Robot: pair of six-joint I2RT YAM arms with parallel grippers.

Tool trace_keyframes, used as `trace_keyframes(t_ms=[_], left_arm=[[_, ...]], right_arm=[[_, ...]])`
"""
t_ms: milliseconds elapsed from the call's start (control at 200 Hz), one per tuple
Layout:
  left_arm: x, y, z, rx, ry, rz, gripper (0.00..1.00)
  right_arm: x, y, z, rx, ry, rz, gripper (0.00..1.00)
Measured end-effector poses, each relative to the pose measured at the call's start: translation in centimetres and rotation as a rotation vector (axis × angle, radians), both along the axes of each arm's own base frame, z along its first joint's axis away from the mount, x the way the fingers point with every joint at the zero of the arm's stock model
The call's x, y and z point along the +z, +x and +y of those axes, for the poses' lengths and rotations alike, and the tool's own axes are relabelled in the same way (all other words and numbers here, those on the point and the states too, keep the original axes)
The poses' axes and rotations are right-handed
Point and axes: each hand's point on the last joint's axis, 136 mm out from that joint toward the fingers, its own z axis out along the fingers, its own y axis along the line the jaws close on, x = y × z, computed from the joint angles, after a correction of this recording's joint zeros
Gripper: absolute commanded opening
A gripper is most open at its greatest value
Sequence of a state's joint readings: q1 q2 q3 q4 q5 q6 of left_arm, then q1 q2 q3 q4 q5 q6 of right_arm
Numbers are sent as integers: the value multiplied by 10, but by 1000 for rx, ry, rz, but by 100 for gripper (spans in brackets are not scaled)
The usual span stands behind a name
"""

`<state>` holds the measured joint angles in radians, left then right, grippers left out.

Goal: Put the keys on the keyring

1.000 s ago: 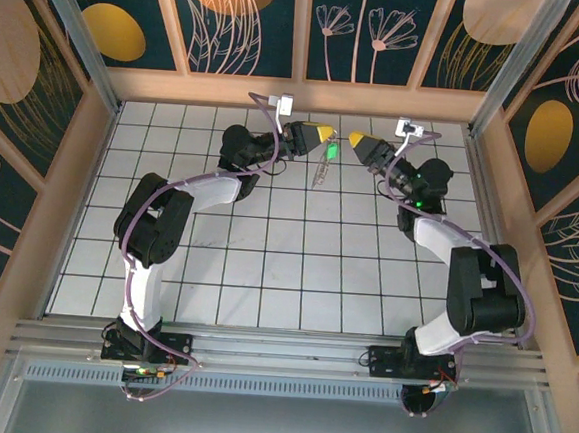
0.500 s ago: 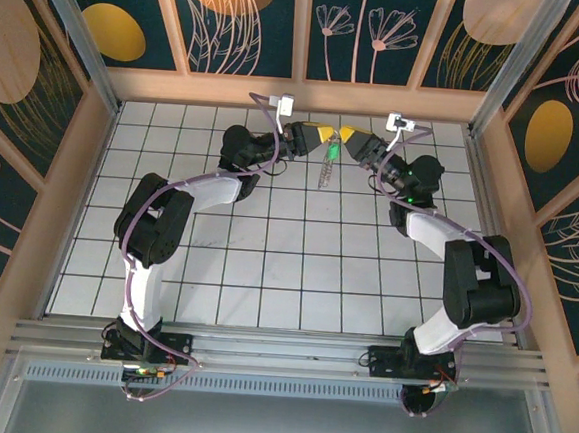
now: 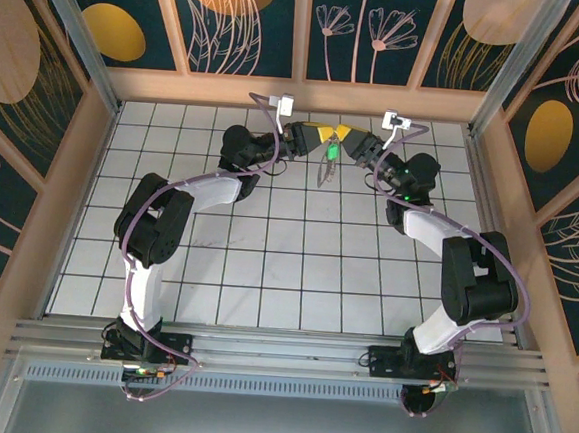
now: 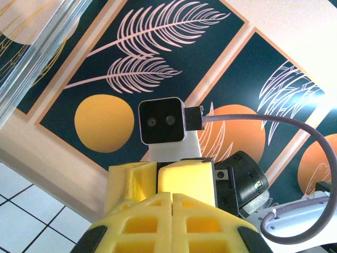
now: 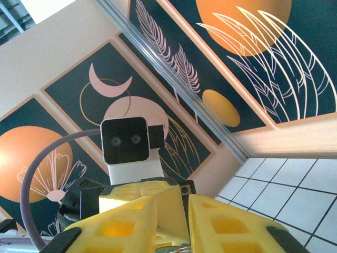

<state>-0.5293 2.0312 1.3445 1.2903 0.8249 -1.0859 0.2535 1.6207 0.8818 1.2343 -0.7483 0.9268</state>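
My left gripper [image 3: 322, 135] is raised over the back of the table and shut on the top of the keyring [image 3: 323, 177], a thin grey loop hanging below it. The green-headed key [image 3: 331, 164] hangs along the loop. My right gripper [image 3: 345, 136] faces the left one tip to tip, just right of the ring. In the right wrist view its fingers [image 5: 221, 224] stand slightly apart, with a bit of grey wire [image 5: 180, 248] low in the gap. In the left wrist view my left gripper [image 4: 172, 197] has its pads pressed together; the ring is hidden there.
The white tiled floor [image 3: 267, 245] lies below both arms. Wooden rails and painted panels [image 3: 299, 92] close the back and sides, near both raised grippers. Each wrist camera [image 4: 161, 121] faces the other [image 5: 124, 140] at short range.
My right gripper has moved left and up to meet the left gripper's tips, and its jaws have narrowed. The hanging ring and key have shifted slightly. The left arm has stayed put.
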Motion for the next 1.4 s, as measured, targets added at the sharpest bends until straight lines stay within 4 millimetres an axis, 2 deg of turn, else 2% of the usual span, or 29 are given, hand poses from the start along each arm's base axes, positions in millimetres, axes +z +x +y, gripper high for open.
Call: trace_keyframes(t_ms=[85,340,475,821,1231,1401], left_arm=[[0,0,0,0,0,0,0],[0,0,0,-1,0,0,0],[0,0,0,-2,1,0,0],[-1,-1,-1,-5,4,2,0],[0,0,-1,-1,2,2,0],[0,0,-1,-1,1,2,0]], right_arm=[[0,0,0,-1,-1,-2,29],[-2,2,-1,-15,-1,4,30],[-5,2,-2,-23,-3,6,37],[-11,-1,-3,-30,-11,8,37],[-3,-14,3,2,-14,-15,37],[-4,-14,3,4,-15,-11,33]])
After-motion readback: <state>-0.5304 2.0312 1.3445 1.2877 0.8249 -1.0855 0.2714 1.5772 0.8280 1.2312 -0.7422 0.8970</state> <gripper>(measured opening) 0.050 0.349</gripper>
